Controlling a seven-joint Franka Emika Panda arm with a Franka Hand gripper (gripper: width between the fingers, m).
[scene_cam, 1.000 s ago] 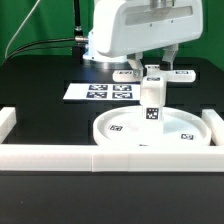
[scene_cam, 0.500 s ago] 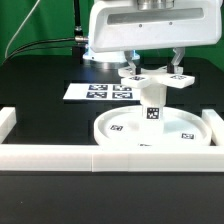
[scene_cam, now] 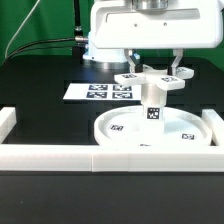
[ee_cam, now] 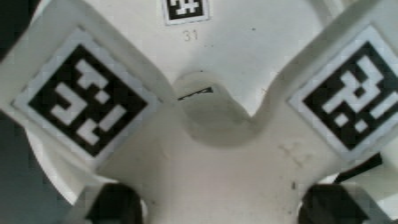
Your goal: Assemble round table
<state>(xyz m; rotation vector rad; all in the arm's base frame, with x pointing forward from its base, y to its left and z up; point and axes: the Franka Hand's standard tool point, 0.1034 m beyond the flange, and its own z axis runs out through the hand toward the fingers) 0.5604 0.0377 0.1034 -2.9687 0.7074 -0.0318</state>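
Over the black table (scene_cam: pixel 40 100), jaws clamp the cross-shaped base (scene_cam: pixel 152 79), its far arms partly hidden.

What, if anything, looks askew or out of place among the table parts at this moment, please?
Nothing looks damaged or spilled. The leg stands upright on the round top, and the gripper holds the cross-shaped base over it. The base seems roughly level; whether it is fully seated on the leg cannot be told.
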